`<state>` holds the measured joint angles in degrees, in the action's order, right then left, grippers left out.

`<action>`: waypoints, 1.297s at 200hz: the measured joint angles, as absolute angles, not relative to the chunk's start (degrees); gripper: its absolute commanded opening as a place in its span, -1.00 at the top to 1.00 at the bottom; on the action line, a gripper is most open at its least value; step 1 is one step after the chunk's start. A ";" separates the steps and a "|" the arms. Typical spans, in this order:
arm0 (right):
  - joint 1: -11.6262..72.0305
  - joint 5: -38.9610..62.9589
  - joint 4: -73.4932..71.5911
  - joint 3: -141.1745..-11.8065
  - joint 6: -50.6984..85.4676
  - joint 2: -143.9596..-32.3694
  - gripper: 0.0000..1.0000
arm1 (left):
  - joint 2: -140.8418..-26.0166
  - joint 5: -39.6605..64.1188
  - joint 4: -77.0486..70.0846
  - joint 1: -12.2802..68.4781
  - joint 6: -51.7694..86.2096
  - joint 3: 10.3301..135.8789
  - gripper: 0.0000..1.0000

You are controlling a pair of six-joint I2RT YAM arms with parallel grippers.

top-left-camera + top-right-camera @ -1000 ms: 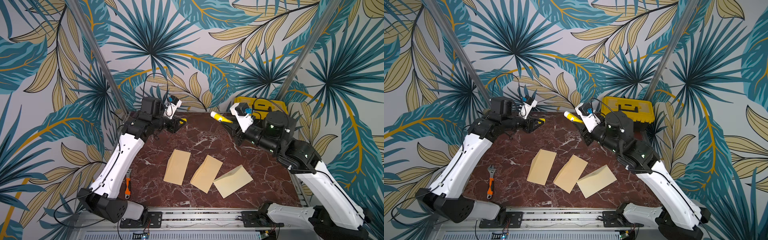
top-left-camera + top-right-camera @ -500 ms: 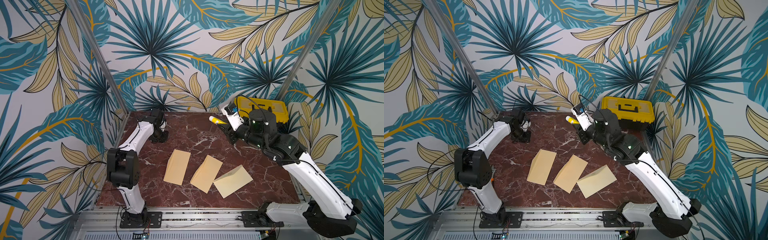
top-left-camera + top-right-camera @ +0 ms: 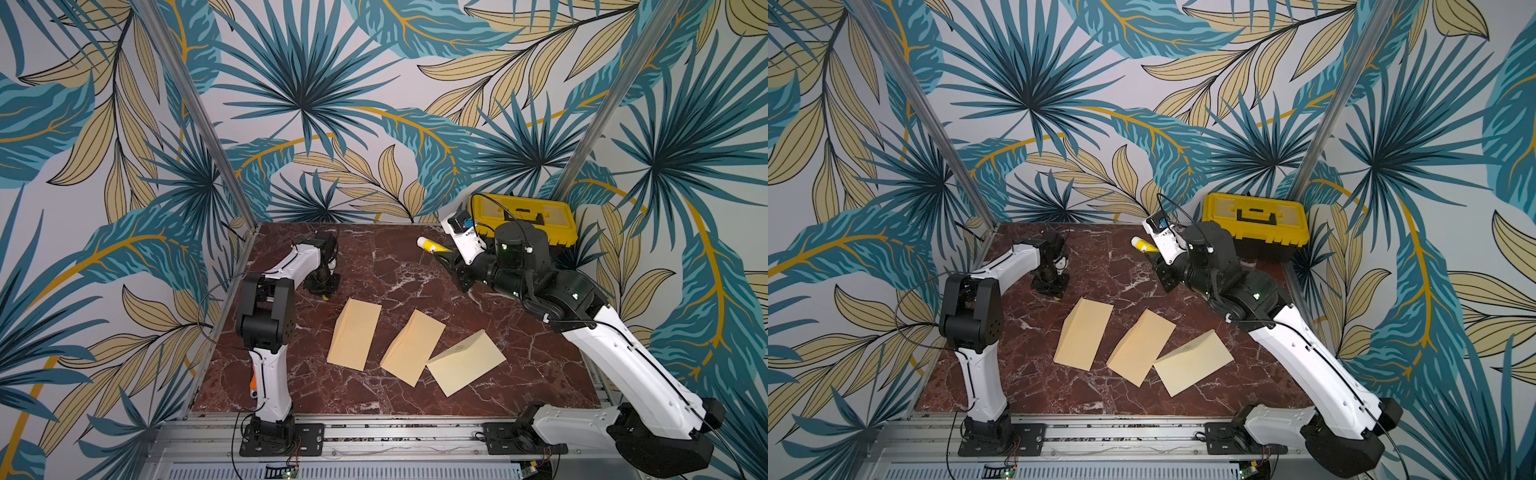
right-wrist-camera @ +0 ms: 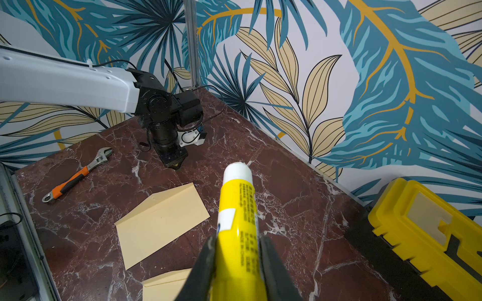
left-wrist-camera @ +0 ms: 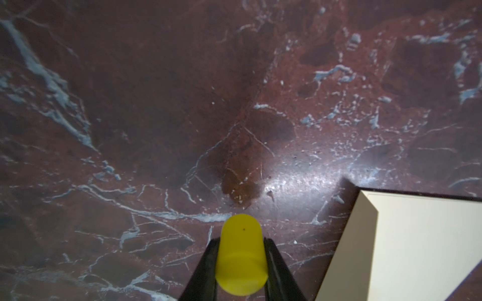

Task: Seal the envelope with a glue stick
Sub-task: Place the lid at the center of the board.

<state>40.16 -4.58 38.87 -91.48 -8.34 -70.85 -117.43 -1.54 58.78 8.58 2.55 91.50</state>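
My right gripper point(image 4: 238, 239) is shut on the glue stick point(image 4: 238, 208), a yellow tube with its white tip bare, held above the back of the table in both top views point(image 3: 432, 248) point(image 3: 1144, 246). My left gripper point(image 5: 241, 239) points down at the back left of the table point(image 3: 326, 293), its jaws closed on the yellow cap point(image 5: 241, 255) just above the marble. Three tan envelopes lie side by side in the middle point(image 3: 355, 334) point(image 3: 413, 347) point(image 3: 465, 361). The leftmost envelope's corner point(image 5: 407, 247) shows beside the cap.
A yellow toolbox point(image 3: 523, 224) point(image 4: 427, 229) stands at the back right behind my right arm. An orange-handled wrench point(image 4: 75, 179) lies near the left edge, mostly hidden behind my left arm in the top views. Patterned walls close in the dark red marble table point(image 3: 1246, 390).
My left arm has come down from near the glue stick to the table at the back left, carrying the yellow cap. My right gripper has shifted slightly with the glue stick.
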 measured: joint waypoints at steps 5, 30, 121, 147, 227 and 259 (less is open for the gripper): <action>40.16 -4.49 38.87 -91.46 -8.29 -70.83 1.00 | -117.47 -1.72 58.67 8.58 2.63 91.48 0.24; 40.16 -4.47 38.89 -91.37 -7.97 -70.83 1.00 | -117.82 -2.28 57.98 8.58 2.81 91.00 0.16; 40.07 -4.32 39.44 -91.39 -7.25 -70.83 1.00 | -117.56 -2.42 57.84 8.58 2.92 90.76 0.09; 39.11 -2.50 43.07 -93.19 -7.22 -71.64 1.00 | -115.44 -0.43 57.56 8.58 3.42 90.74 0.04; 31.57 12.16 52.14 -97.06 -4.69 -75.55 1.00 | -97.95 20.25 48.40 8.58 7.60 88.58 0.03; 29.12 19.55 39.75 -88.12 2.00 -71.46 1.00 | -89.43 32.93 34.30 8.58 15.68 80.97 0.03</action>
<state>29.12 19.55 39.75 -88.12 2.00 -71.46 -89.43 32.93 34.30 8.58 15.68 80.97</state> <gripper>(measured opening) 0.273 0.485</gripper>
